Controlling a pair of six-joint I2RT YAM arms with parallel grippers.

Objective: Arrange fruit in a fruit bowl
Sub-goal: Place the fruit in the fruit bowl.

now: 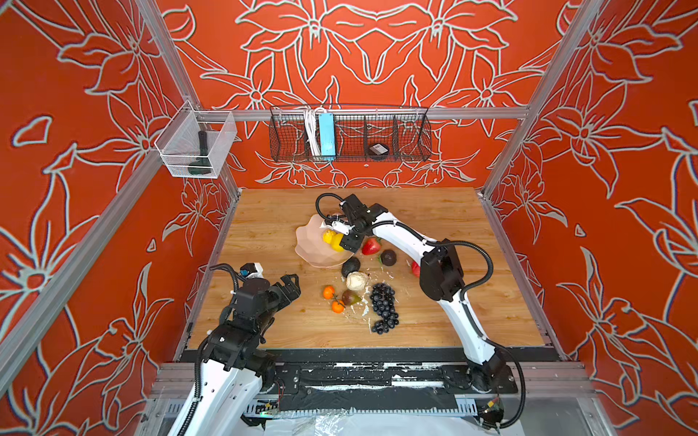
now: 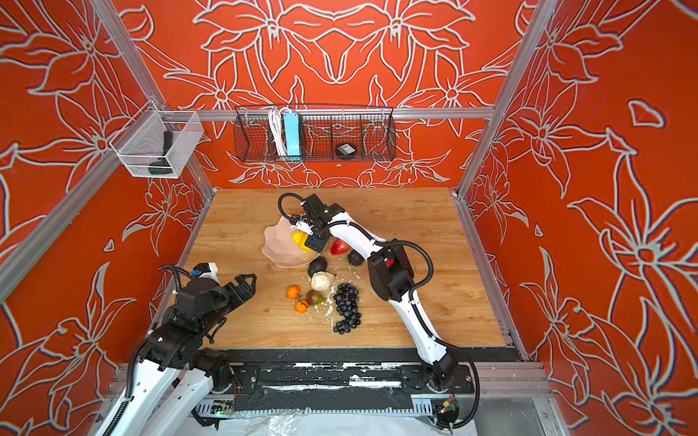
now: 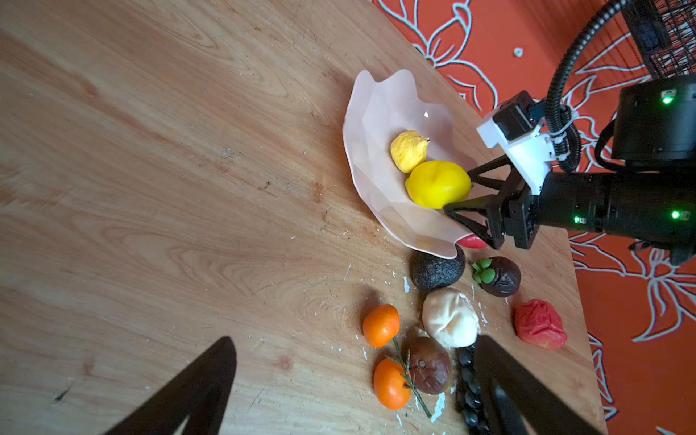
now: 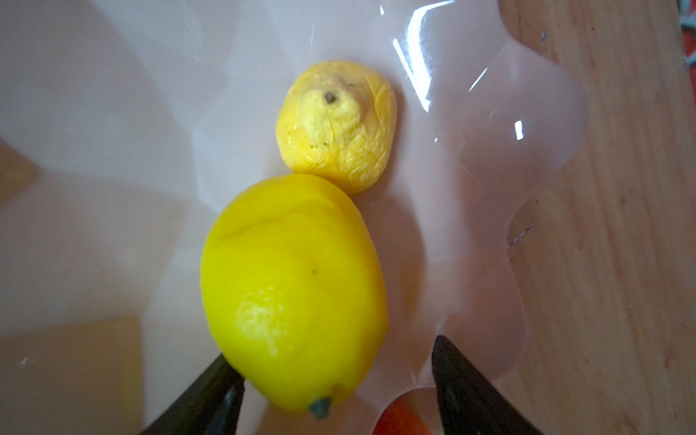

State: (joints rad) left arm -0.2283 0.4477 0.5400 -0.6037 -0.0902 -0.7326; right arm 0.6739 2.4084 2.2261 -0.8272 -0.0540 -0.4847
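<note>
The pale pink fruit bowl [image 1: 306, 245] [image 3: 361, 113] sits mid-table, standing flat. Two yellow lemons lie in it, a smooth one [image 4: 293, 293] [image 3: 438, 184] and a wrinkled one [image 4: 337, 128]. My right gripper [image 4: 331, 354] [image 1: 345, 241] is open at the bowl's right rim; the smooth lemon rests loose between its fingers. On the table lie a strawberry [image 1: 371, 246], an avocado [image 1: 351, 266], a cream lumpy piece [image 1: 357, 281], two oranges [image 1: 329, 291] and a grape bunch [image 1: 383, 305]. My left gripper [image 1: 291, 285] [image 3: 354, 341] hangs open left of the oranges, holding nothing.
A dark round fruit with a green stem [image 1: 388, 258], a brown fruit [image 1: 350, 297] and a red fruit [image 3: 540, 327] also lie on the wood. White crumbs dot the table by the grapes. A black wire basket [image 1: 351, 136] and a clear bin [image 1: 196, 145] hang on the frame.
</note>
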